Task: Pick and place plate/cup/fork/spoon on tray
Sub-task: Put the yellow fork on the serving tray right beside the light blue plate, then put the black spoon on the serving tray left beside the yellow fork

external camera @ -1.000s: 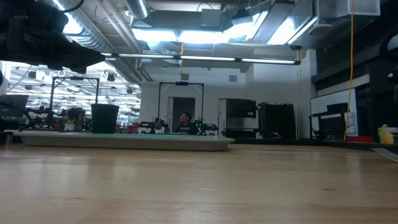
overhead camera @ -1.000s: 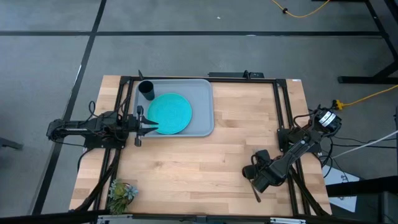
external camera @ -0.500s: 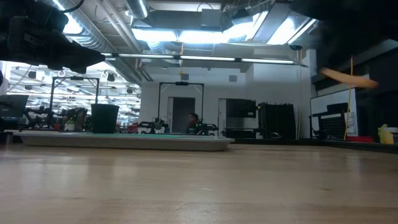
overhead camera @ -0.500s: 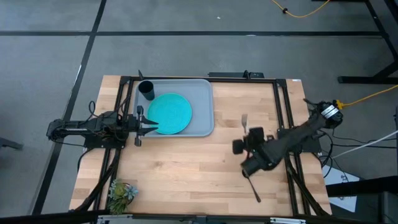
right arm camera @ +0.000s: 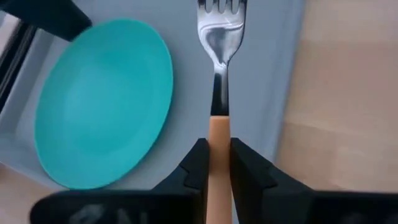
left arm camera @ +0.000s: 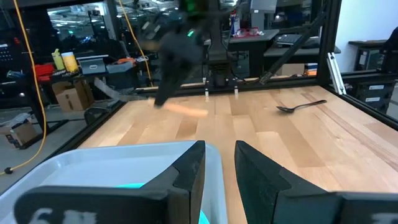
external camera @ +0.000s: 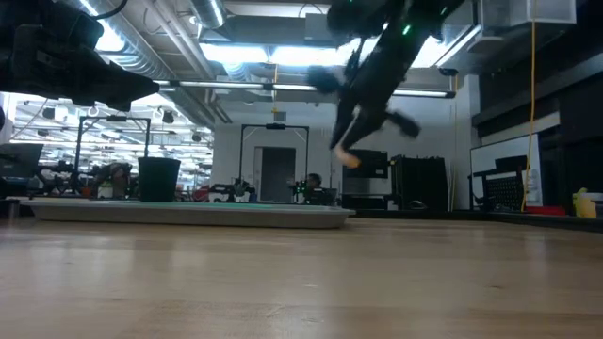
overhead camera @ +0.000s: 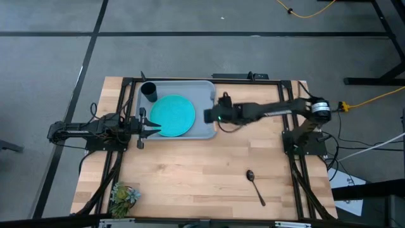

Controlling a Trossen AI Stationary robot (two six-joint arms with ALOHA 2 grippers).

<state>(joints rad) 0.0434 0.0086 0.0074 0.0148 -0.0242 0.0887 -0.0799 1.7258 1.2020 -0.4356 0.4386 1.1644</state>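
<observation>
The grey-blue tray [overhead camera: 205, 95] lies at the table's far left, with the teal plate [overhead camera: 172, 115] and the dark cup [overhead camera: 149, 92] on it. My right gripper [overhead camera: 209, 116] hangs over the tray's right part, shut on the orange-handled fork [right arm camera: 219, 74], whose tines [right arm camera: 222, 15] are above the tray floor beside the plate [right arm camera: 102, 102]. The dark spoon [overhead camera: 255, 185] lies flat on the wood at the near right. My left gripper [overhead camera: 152, 129] waits at the tray's near left edge, slightly open and empty [left arm camera: 219, 168]. My right gripper pinches the fork's orange handle [right arm camera: 218, 134] between its two fingers. The fork lies along the fingers and sticks out ahead of them, tines foremost. The gripper slants down from the table's right [external camera: 353, 141]. The fork is lifted clear above the tray.
A small green plant [overhead camera: 123, 196] sits at the table's near left corner. Bare wood [overhead camera: 209, 171] spreads between the tray and the spoon. Black frame rails [overhead camera: 288, 114] run along both sides of the table. A person shows far off in the room [external camera: 311, 184].
My right gripper has risen from the table's near right corner and swung toward the far left, over the tray's right part, carrying the fork lifted clear. The spoon has stayed on the wood where the gripper was and now shows uncovered.
</observation>
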